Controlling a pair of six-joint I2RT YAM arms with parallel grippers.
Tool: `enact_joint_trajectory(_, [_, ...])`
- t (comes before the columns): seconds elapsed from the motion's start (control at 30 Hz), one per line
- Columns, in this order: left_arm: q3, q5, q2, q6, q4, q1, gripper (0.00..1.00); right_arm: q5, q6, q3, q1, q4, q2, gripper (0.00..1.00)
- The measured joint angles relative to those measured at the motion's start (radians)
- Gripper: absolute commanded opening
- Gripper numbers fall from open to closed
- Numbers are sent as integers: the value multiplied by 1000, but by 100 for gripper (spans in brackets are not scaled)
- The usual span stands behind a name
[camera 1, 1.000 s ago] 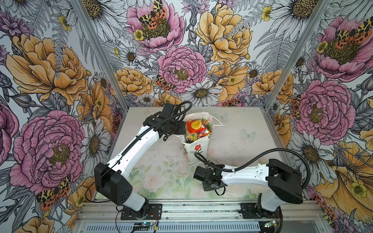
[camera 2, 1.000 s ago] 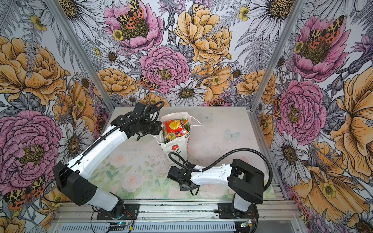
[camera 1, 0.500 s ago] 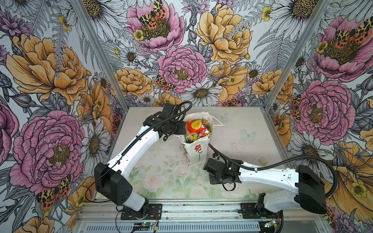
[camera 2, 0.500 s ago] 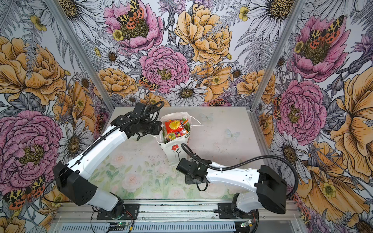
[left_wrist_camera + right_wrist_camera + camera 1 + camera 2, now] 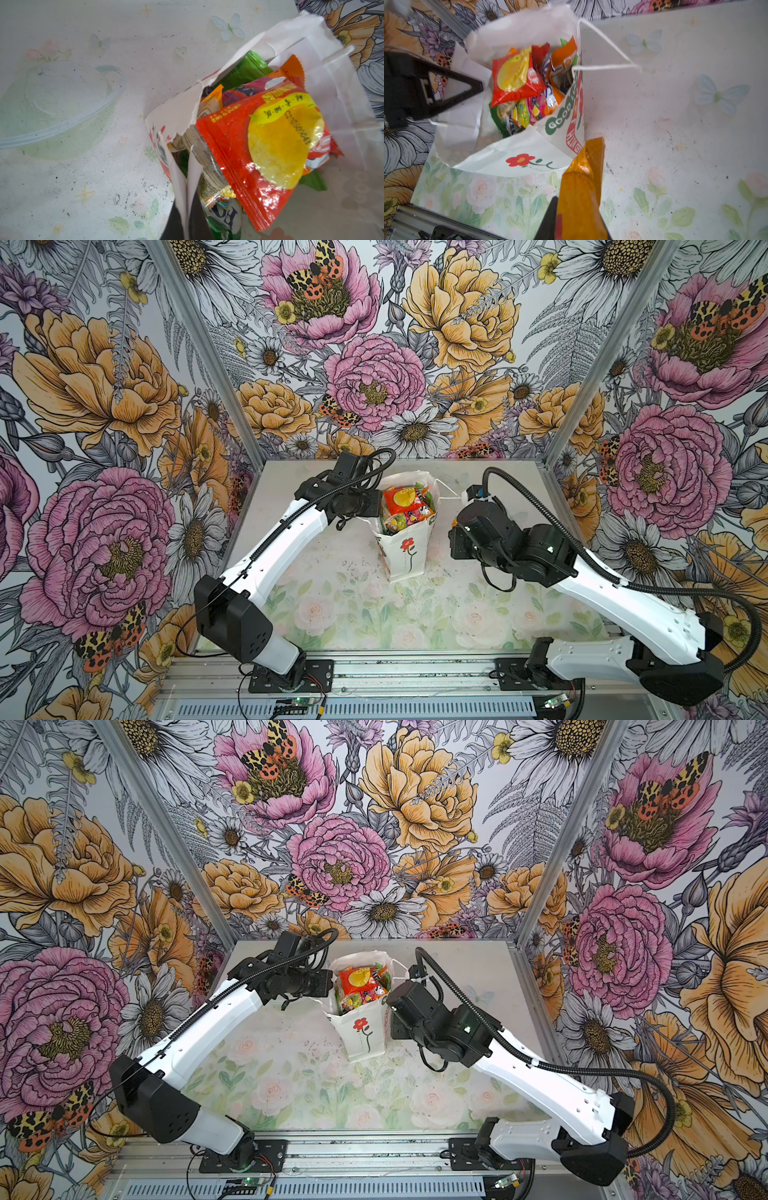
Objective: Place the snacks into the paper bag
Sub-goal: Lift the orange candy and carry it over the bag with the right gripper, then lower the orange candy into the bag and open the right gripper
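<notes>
You have one tall white paper bag with a drawn red flower (image 5: 500, 153) and two white-and-black robot arms (image 5: 282, 539). You can count at least five crinkly plastic snack packets (image 5: 517, 79) inside it, others hidden, plus one amber-orange plastic packet (image 5: 581, 187) outside.

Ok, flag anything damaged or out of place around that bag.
The paper bag is damaged: its rim is ripped into ragged flaps on the side that the left gripper pinches, clearest in the left wrist view. Black specks also litter the table around it.
</notes>
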Motion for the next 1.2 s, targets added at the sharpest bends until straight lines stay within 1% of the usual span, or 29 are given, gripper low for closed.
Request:
enact_joint_trajectory(0.1, [0,0,0,0,0,0,0,25,-41,94,-7,3,42,14])
enact_joint_trajectory(0.2, [0,0,0,0,0,0,0,22,-84,198,-21,11,121,14])
enact_joint_trajectory(0.37, [0,0,-1,0,0,0,0,-66,-138,323,-44,48,265,14])
enact_joint_trajectory(0.53, [0,0,-2,0,0,0,0,-143,-158,382,-60,64,361,14])
enact_joint_trajectory(0.77, [0,0,-2,0,-1,0,0,-206,-158,385,-83,64,402,16])
enact_joint_trajectory(1.03, [0,0,-3,0,-1,0,0,-246,-158,385,-99,64,439,35])
enact_joint_trajectory(1.07, [0,0,-3,0,-1,0,0,-251,-158,385,-102,63,442,38])
enact_joint_trajectory(1.13, [0,0,-3,0,-1,0,0,-258,-159,385,-104,64,442,47])
enact_joint_trajectory(1.2, [0,0,-3,0,-2,0,0,-263,-158,385,-108,64,442,51])
